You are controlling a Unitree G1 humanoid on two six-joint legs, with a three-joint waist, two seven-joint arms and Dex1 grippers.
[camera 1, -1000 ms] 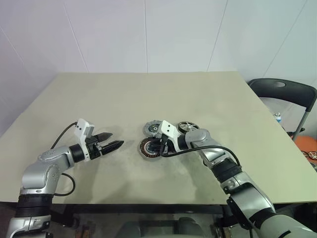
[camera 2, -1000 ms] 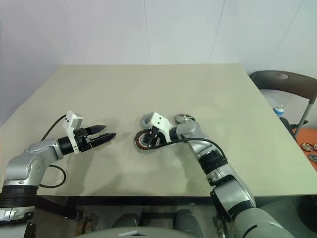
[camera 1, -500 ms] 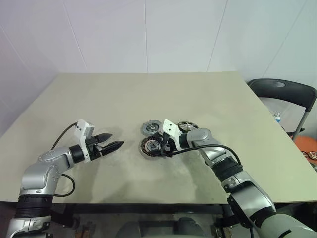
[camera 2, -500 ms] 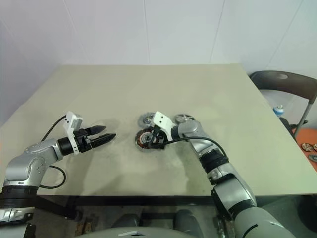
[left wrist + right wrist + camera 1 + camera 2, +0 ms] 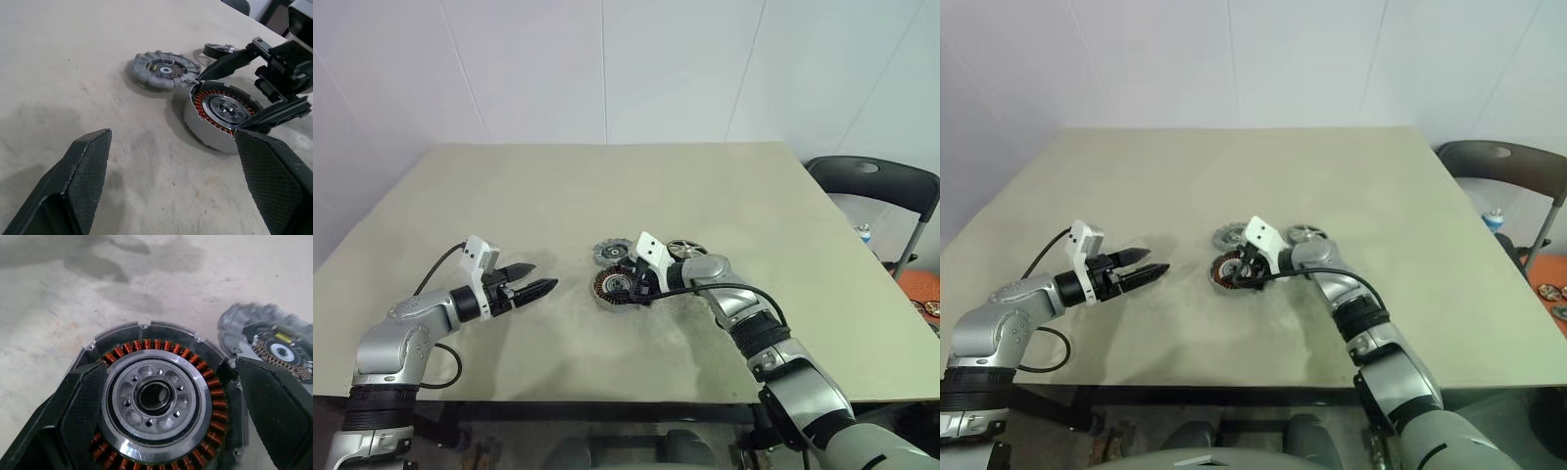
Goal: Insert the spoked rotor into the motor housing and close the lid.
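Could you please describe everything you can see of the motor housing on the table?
The motor housing is a round, flat metal disc: grey segmented outer wall, a ring of copper windings, and a silver centre with small holes around a dark bore. It lies flat on the table, coils upward, between the right tool's open fingers, beside the lid.

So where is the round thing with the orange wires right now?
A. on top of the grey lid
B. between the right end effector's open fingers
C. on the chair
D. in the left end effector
B: the housing sits on the table between the open fingers of the right end effector, beside the lid.
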